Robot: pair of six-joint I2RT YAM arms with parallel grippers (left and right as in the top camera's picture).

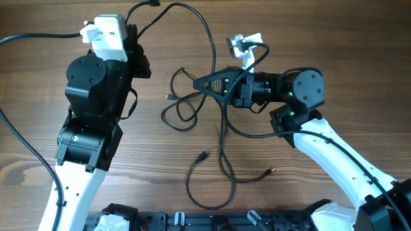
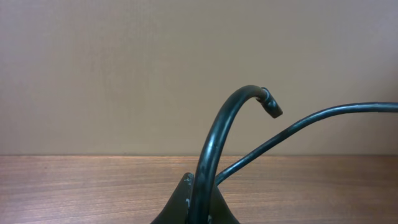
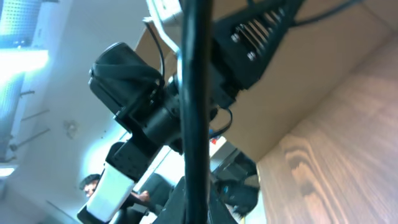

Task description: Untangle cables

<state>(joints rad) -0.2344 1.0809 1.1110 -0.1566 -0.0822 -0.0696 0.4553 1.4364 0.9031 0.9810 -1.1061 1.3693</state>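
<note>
Left end effector (image 2: 194,194): fully closed, pinching one of the cables (image 2: 213,140) betw. the fingertips. In my left wrist view the cord arches up out of the grip and droops at centre-right of frame w/ its plug end (image 2: 272,107) hanging free, and a second run leaves toward the right edge. Overhead, that cord loops along the top edge, then drops to frame centre. Right end effector (image 1: 200,82): also closed, clamped on a cord right at the tangle in frame centre. The right wrist view shows that cord running straight up mid-frame from betw. my fingers. The other cords lie on the bench (image 1: 334,38): loops just left of the right end effector, longer runs trailing to lower centre, one loose tip (image 1: 204,155) there, a second tip (image 1: 268,171) further right.
</note>
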